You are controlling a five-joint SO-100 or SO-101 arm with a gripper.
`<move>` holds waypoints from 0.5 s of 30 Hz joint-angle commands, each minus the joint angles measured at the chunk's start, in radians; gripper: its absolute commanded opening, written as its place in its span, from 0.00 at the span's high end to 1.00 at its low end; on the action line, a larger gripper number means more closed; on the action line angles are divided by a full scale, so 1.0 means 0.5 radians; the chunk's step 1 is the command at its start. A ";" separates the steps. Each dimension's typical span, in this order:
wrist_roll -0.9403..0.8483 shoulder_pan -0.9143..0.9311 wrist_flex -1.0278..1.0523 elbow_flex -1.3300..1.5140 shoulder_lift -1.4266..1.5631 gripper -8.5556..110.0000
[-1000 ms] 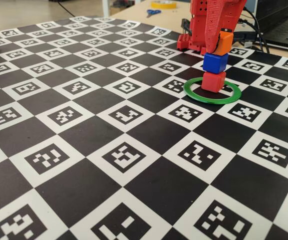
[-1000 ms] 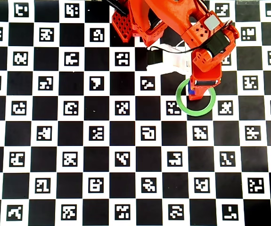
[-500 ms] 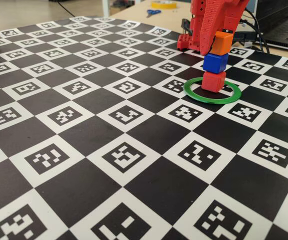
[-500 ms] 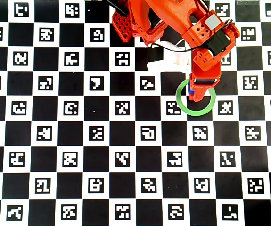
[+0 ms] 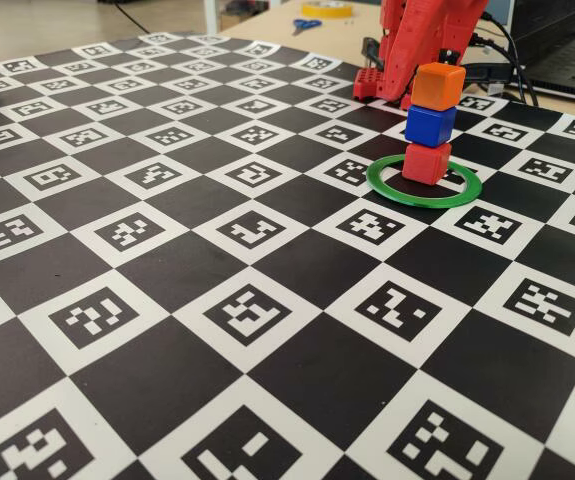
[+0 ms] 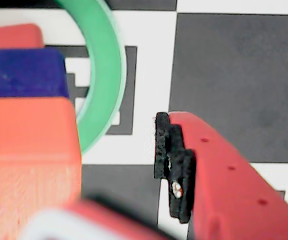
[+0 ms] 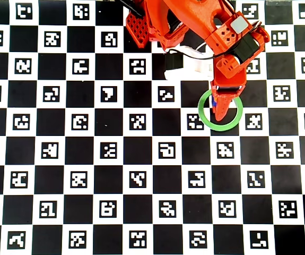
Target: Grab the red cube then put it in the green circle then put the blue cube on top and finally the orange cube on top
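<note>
In the fixed view the red cube (image 5: 426, 162) stands inside the green circle (image 5: 419, 201), with the blue cube (image 5: 429, 124) on it and the orange cube (image 5: 439, 86) on top, slightly turned. My gripper (image 5: 407, 95) is just behind the stack, open and holding nothing. In the wrist view the orange cube (image 6: 28, 145) fills the left, above the blue cube (image 6: 23, 72) and red cube (image 6: 11, 36), beside the green circle (image 6: 106, 75). A padded fingertip (image 6: 171, 160) stands apart from the cube. In the overhead view the gripper (image 7: 221, 109) covers the stack; a blue cube sliver (image 7: 214, 103) shows inside the green circle (image 7: 205, 123).
The checkered marker board (image 5: 217, 300) covers the table. The arm's red base (image 7: 141, 26) stands at the board's far edge. Scissors (image 5: 305, 24), a tape roll (image 5: 327, 8) and a laptop (image 5: 567, 50) lie beyond the board.
The gripper has opened, let go of the orange cube and drawn back a little. The orange cube now rests free on the blue cube.
</note>
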 commanded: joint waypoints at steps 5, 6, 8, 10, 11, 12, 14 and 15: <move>-0.092 0.025 0.163 -0.341 0.153 0.49; -0.114 0.040 0.190 -0.383 0.153 0.50; -0.190 0.080 0.270 -0.463 0.156 0.50; -0.282 0.141 0.356 -0.549 0.169 0.50; -0.341 0.184 0.390 -0.595 0.178 0.50; -0.393 0.233 0.420 -0.647 0.184 0.51; -0.525 0.347 0.466 -0.755 0.193 0.51; -0.607 0.402 0.476 -0.795 0.209 0.52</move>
